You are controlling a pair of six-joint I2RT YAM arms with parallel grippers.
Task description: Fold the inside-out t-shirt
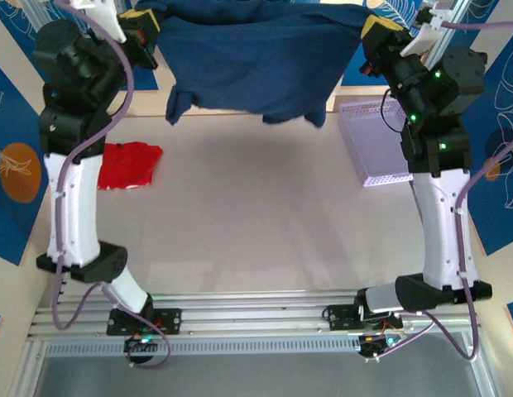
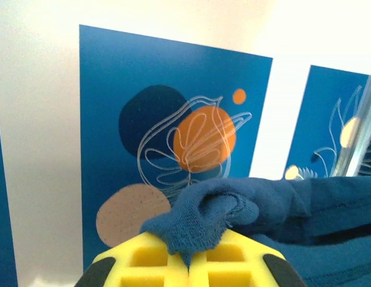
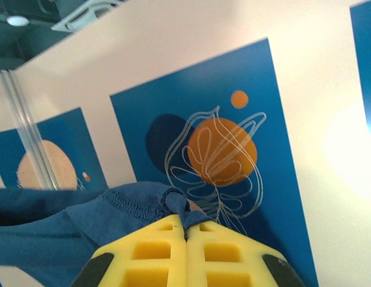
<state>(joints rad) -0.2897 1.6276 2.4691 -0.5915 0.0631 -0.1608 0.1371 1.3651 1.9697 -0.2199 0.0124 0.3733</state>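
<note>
A pale table stands before a cream wall hung with blue posters that carry orange and navy leaf shapes. Over the far part of the table the inside-out t-shirt hangs in the air, stretched wide between the two arms. Its lower edge droops in loose folds above the surface. At the shirt's upper left corner the left gripper has its yellow fingers pressed together, with a bunched lump of navy cloth pinched between the tips. At the upper right corner the right gripper is likewise clamped tight, and a stitched hem rises out of the seam where its fingers meet. A small red garment lies crumpled on the table beside the left arm, well apart from the shirt. A lilac perforated basket sits beside the right arm, below the shirt's right end.
</note>
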